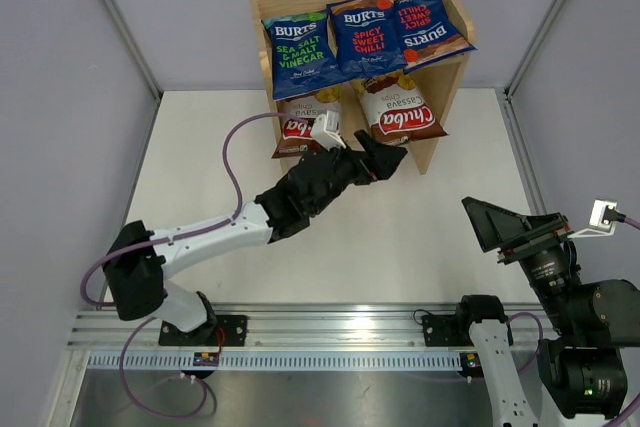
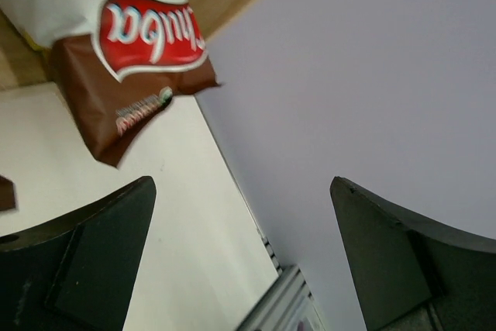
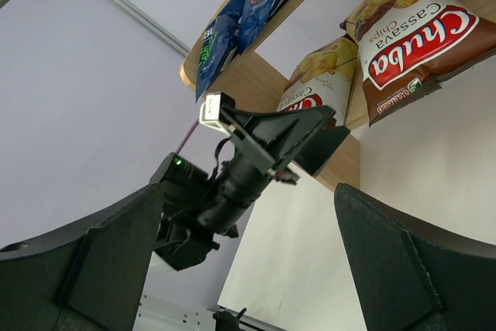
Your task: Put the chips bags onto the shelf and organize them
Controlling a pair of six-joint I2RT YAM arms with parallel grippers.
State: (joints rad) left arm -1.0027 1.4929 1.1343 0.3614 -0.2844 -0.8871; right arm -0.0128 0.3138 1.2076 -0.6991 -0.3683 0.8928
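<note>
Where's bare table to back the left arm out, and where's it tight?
Bare table left of the left arm, and between left gripper and right gripper. Crowded: the shelf front, where the left gripper sits by both Chuba bags.

The top external camera hangs high behind the arm bases (image 1: pixel 205 329) and looks down and forward, taking in the table (image 1: pixel 200 167) and the shelf (image 1: pixel 450 107) from afar. The left wrist camera sits just behind the left gripper (image 2: pixel 242 187), rolled sideways and close in, with a Chuba bag (image 2: pixel 147 32) ahead of it and up to its left. The right wrist camera looks down across the table past the right gripper (image 3: pixel 249 191) from farther off, that bag ahead and up to its right. All three views share the bag and the shelf
</note>
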